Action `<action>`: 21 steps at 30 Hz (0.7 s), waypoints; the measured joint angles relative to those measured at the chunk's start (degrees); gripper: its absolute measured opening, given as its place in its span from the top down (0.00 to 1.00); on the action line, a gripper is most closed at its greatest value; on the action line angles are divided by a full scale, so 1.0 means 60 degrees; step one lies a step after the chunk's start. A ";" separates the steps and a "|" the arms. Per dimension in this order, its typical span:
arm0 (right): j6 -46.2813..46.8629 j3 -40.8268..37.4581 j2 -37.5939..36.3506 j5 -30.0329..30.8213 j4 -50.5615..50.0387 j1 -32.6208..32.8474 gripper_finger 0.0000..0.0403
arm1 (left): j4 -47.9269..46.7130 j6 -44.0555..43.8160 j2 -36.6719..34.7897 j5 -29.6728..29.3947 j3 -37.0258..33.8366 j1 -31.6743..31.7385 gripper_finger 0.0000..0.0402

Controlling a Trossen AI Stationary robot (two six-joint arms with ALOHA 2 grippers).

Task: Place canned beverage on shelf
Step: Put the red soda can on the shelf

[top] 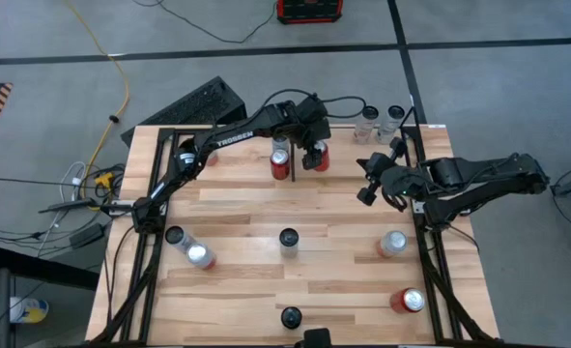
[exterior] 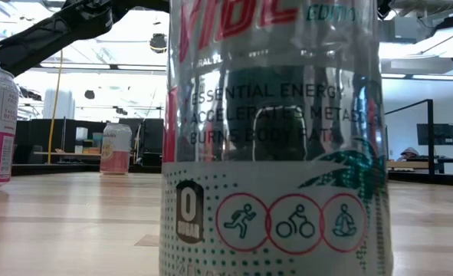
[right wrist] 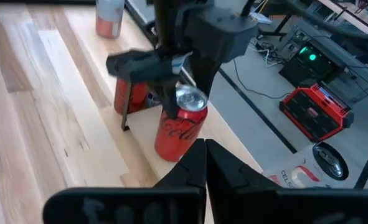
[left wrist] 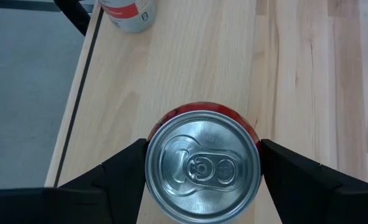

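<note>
The left gripper clamps the red aluminium cola can standing on the light wooden shelf, unreleased, while the right gripper waits shut, empty.

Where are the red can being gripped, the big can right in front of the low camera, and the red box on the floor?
red can (left wrist: 202, 163), left wrist view, silver lid.
big can (exterior: 276, 138), low view, printed side.
red box (top: 309, 10), high view, top face.

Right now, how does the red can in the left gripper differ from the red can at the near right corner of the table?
The gripped red can stands at the far edge, clamped in the left gripper, beside another can. The corner can stands alone, nothing touching it. The right gripper is shut on nothing. Both cans are red, upright, silver-topped.
</note>
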 joint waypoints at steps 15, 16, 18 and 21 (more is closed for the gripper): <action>0.0052 -0.0002 -0.0010 -0.0001 -0.0088 0.0000 0.94 | -0.0024 -0.0017 0.0015 -0.0050 0.0001 0.0000 0.19; 0.0054 -0.0002 -0.0010 -0.0001 -0.0088 0.0000 0.94 | -0.0019 -0.0017 0.0015 -0.0051 0.0001 0.0000 0.19; 0.0057 -0.0002 -0.0010 0.0001 -0.0088 0.0000 0.93 | -0.0002 -0.0015 0.0015 -0.0051 0.0001 0.0000 0.19; 0.0079 -0.0002 -0.0010 -0.0001 -0.0088 0.0000 0.93 | 0.0013 -0.0014 -0.0013 -0.0051 0.0001 0.0000 0.19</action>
